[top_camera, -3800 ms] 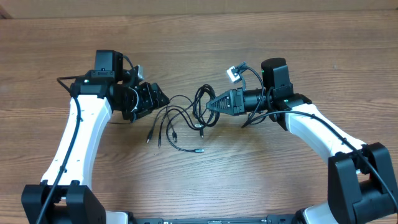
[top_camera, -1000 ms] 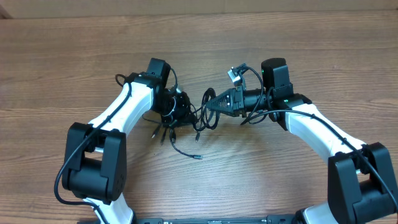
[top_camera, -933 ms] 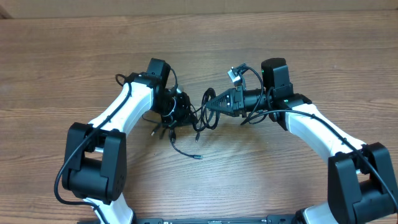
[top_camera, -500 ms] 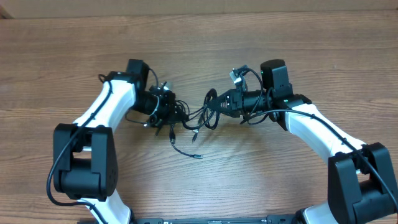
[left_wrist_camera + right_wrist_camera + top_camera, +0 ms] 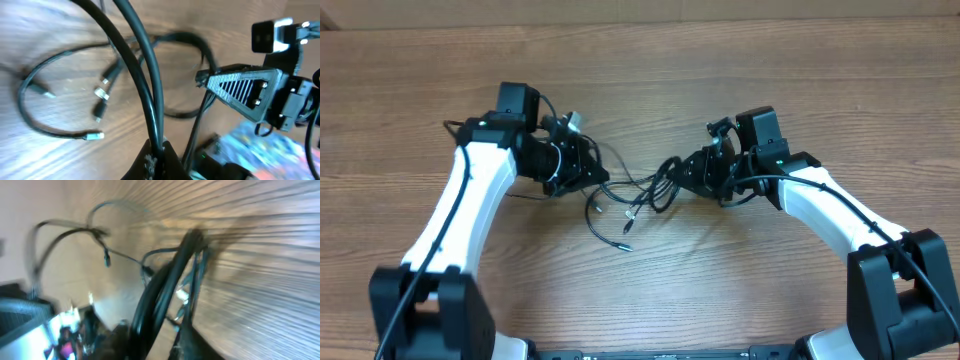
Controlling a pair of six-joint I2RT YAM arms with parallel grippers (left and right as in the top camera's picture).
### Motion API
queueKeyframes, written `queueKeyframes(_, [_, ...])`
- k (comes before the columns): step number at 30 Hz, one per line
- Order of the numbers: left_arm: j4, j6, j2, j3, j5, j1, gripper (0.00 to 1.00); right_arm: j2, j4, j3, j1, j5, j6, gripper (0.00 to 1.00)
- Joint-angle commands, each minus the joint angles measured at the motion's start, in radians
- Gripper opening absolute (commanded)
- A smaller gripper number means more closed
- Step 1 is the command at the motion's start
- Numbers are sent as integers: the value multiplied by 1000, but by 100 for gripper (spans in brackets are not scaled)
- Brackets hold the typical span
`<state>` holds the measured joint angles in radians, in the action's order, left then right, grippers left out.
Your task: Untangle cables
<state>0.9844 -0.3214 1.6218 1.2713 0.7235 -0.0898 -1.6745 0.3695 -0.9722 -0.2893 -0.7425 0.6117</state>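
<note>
Pinching strands of the cables (image 5: pixel 655 190) with left gripper (image 5: pixel 590 176) clamped tight at the tangle's left side, likely to drag loops apart against right gripper (image 5: pixel 692 172) at the tangle's right side, jaws there too blurred to tell, plug ends hanging above the table (image 5: pixel 720 290) just below the tangle.

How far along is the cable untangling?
Early. Done: a few plug ends hang splayed loose above the table. In hand: the left gripper is shut on strands of the cables, which stretch toward the right gripper; its grip is too blurred to judge. Left: the loops by the right gripper are bunched, and no cable lies separate.
</note>
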Motion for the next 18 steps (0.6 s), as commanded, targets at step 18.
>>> queueKeyframes(18, [-16,-23,-154,84,-133,95,4,12,100,-3,1,229,-36,70])
